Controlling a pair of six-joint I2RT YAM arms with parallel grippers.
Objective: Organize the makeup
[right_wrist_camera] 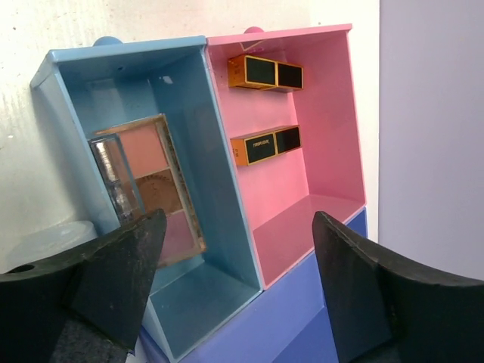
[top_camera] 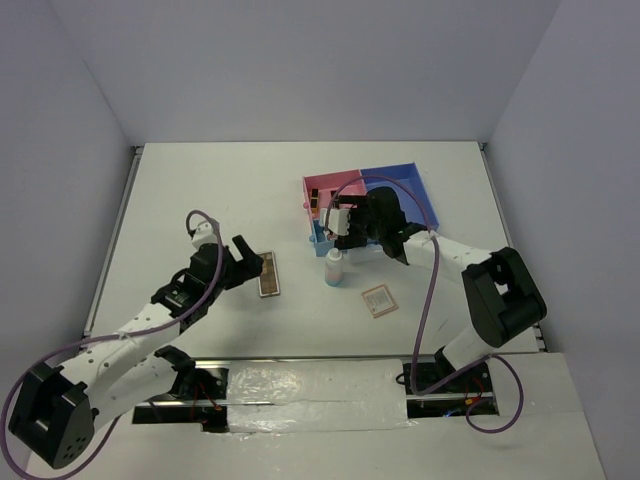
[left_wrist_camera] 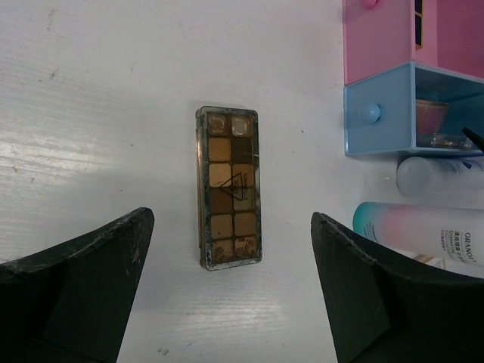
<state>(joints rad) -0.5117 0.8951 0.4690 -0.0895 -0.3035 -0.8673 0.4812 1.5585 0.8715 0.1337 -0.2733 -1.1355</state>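
The long brown palette (top_camera: 269,273) lies flat on the table, and in the left wrist view (left_wrist_camera: 229,187) it sits between my open fingers. My left gripper (top_camera: 250,263) (left_wrist_camera: 231,223) is open and empty well above the table, by its left edge. My right gripper (top_camera: 338,226) (right_wrist_camera: 238,223) is open and empty above the tray. Two black-gold pieces (right_wrist_camera: 265,72) (right_wrist_camera: 265,144) lie in the pink compartment (right_wrist_camera: 325,113). A pink-brown compact (right_wrist_camera: 147,181) leans in the light blue compartment (right_wrist_camera: 212,151). A whitish bottle (top_camera: 333,267) (left_wrist_camera: 435,175) stands by the tray. A square compact (top_camera: 378,300) lies on the table.
The pink-and-blue compartment tray (top_camera: 400,185) sits at the back right. A teal-and-pink bottle (left_wrist_camera: 423,234) shows beside the whitish one, to the right of my left fingers. The light blue compartment has a round knob (left_wrist_camera: 370,113).
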